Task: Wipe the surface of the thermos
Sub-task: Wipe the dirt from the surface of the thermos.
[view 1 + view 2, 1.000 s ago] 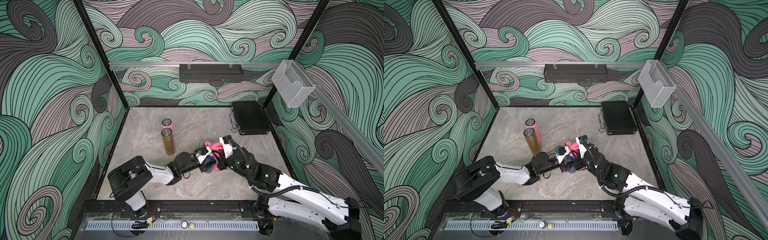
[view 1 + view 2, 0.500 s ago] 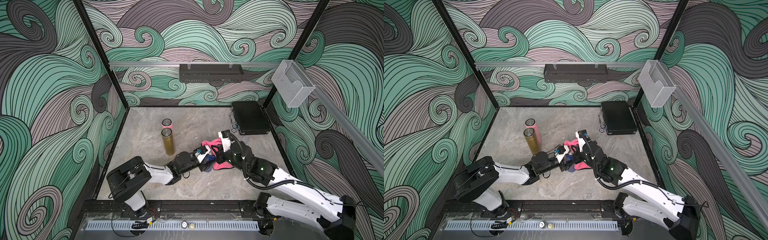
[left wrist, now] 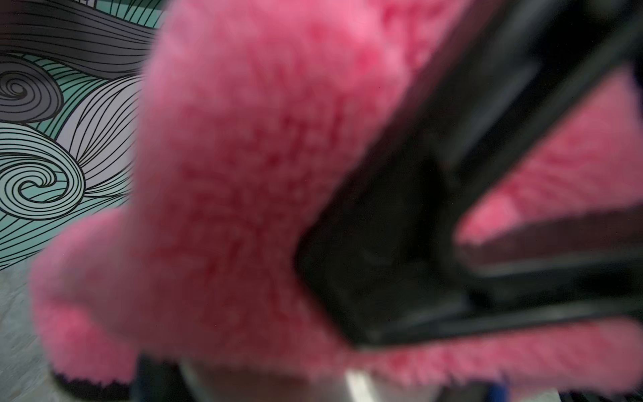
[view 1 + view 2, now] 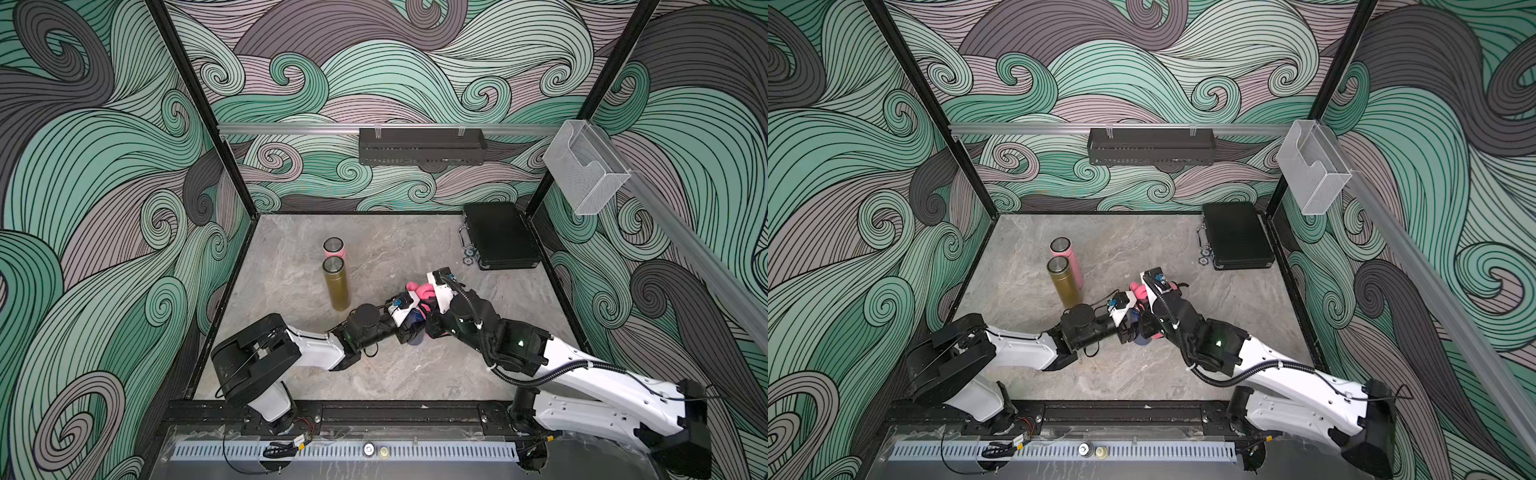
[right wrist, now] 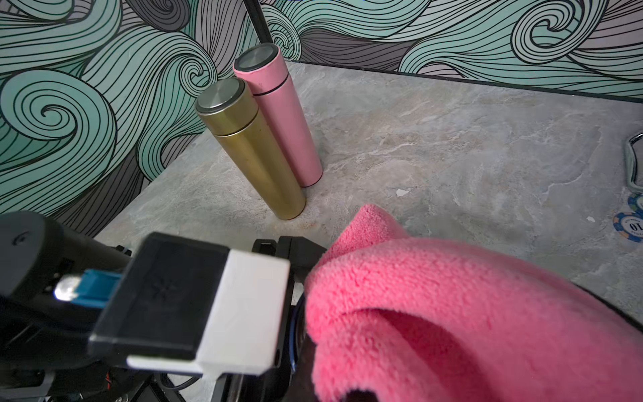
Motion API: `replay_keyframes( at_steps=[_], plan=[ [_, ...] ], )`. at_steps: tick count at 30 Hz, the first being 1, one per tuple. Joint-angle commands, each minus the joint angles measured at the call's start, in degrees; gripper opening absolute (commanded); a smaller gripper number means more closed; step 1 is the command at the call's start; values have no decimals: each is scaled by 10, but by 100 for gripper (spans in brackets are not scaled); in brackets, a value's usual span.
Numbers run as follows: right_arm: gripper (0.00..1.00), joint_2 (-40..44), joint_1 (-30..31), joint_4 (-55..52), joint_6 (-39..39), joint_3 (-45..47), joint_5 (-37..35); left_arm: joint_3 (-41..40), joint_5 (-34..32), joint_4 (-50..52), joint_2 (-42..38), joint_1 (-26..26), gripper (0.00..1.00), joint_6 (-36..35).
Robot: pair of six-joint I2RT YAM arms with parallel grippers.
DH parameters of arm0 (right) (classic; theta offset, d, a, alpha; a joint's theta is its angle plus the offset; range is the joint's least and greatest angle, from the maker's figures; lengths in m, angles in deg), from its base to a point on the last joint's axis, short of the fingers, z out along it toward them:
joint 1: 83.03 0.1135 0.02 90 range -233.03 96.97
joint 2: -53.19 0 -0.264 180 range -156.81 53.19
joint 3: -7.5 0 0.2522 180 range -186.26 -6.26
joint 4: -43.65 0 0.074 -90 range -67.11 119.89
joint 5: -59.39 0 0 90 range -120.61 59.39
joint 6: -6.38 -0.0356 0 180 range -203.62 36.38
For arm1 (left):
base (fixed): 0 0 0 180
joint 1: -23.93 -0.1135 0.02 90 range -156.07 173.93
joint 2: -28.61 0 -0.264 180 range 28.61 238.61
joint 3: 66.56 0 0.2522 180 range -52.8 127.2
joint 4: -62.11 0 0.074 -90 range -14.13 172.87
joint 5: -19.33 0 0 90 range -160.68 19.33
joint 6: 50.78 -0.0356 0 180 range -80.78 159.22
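Slippage was the risk. Near the table's (image 4: 291, 374) middle, the left gripper (image 4: 409, 330) was clamped on the navy thermos (image 4: 417, 339); the right gripper (image 4: 430, 320), closed on the pink cloth (image 4: 424, 291), pressed it there. Hard rubbing could twist the thermos loose or snag the cloth.

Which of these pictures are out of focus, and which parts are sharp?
Left wrist view: pink cloth fills the frame, blurred; only the wall is sharp. Right wrist view: gold thermos sharp, near cloth softer. Both top views: sharp, evenly lit.

Fluffy cloth (image 5: 452, 313), matt metallic gold thermos (image 5: 257, 153)
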Motion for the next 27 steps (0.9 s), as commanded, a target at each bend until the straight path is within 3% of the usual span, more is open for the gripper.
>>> replay_keyframes(
  at_steps=[1,5,11,14,18,22,27],
  plan=[
    [0,-24,-42,-70,-4,26,17,6,17,-45,-21,4,0,-13],
    [0,22,-74,-90,-14,65,11,7,18,-51,-16,4,0,-11],
    [0,91,-43,-96,-24,90,48,8,13,-54,-11,3,0,-10],
    [0,71,0,-80,-20,63,26,10,15,-55,-9,3,0,-7],
    [0,14,8,-52,-6,26,32,14,19,-53,-11,3,0,-5],
    [0,-6,7,-71,-6,0,-12,19,19,-51,-8,3,0,-6],
    [0,89,-14,-110,-17,28,-58,16,17,-46,-14,3,0,-11]
  ],
)
